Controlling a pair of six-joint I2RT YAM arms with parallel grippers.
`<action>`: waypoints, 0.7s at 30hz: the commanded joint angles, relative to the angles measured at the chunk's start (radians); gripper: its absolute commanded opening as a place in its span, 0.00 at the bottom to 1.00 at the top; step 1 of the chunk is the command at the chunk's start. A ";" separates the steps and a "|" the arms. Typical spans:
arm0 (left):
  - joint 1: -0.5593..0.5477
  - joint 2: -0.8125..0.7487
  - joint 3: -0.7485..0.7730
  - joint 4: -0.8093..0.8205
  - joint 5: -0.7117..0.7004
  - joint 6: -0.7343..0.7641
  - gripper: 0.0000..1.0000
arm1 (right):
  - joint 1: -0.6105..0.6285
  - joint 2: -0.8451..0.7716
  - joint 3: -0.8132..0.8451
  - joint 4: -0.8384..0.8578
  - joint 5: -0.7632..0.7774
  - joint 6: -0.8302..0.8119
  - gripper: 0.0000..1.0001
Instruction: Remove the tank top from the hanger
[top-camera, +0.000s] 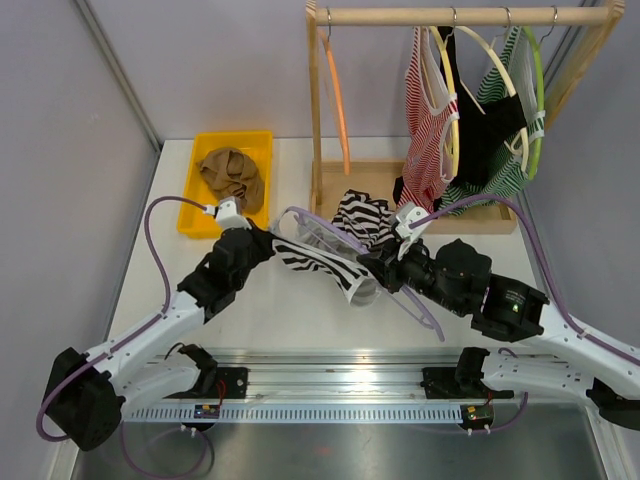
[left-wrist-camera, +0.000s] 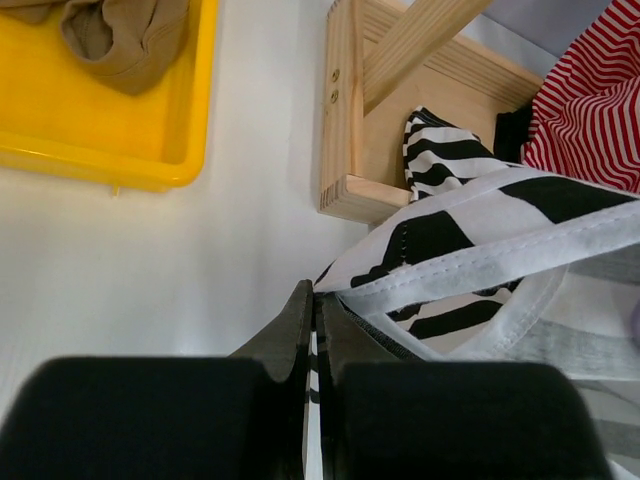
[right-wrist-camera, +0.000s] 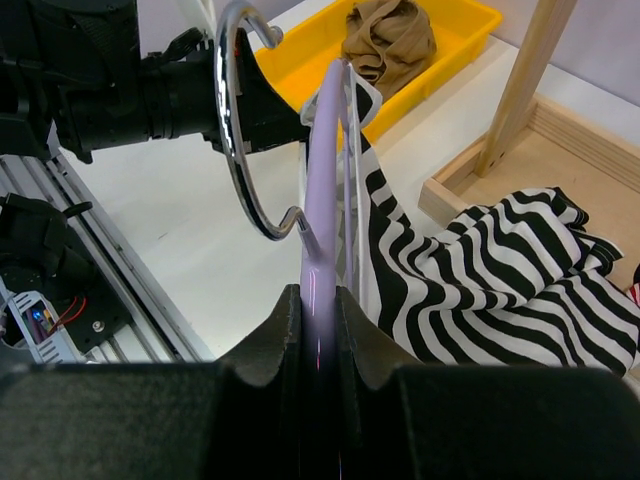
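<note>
— How is the scene lit?
— Bright, even light is cast from overhead. Faint shadows are thrown on the table (top-camera: 300, 315), and glare is seen on the metal rail (top-camera: 360, 382) at 6 o'clock.
— And focus?
— The fingers (left-wrist-camera: 290, 340) at 6 o'clock are blurred in both wrist views.

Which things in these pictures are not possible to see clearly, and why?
- Left wrist view: the tank top runs off the right edge; the left gripper hides the pinched part.
- Right wrist view: the right gripper covers the lower part of the hanger.
- Top view: cloth folds hide whether any strap is on the hanger.
</note>
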 joint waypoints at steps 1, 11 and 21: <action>0.089 0.071 0.052 -0.064 -0.141 0.087 0.00 | -0.002 -0.031 0.076 0.085 -0.017 -0.017 0.00; 0.090 0.243 0.097 -0.018 -0.021 0.113 0.00 | -0.003 -0.053 0.043 0.121 -0.007 -0.019 0.00; -0.134 0.007 -0.087 -0.062 0.129 0.104 0.00 | -0.002 -0.027 -0.012 0.334 0.012 -0.073 0.00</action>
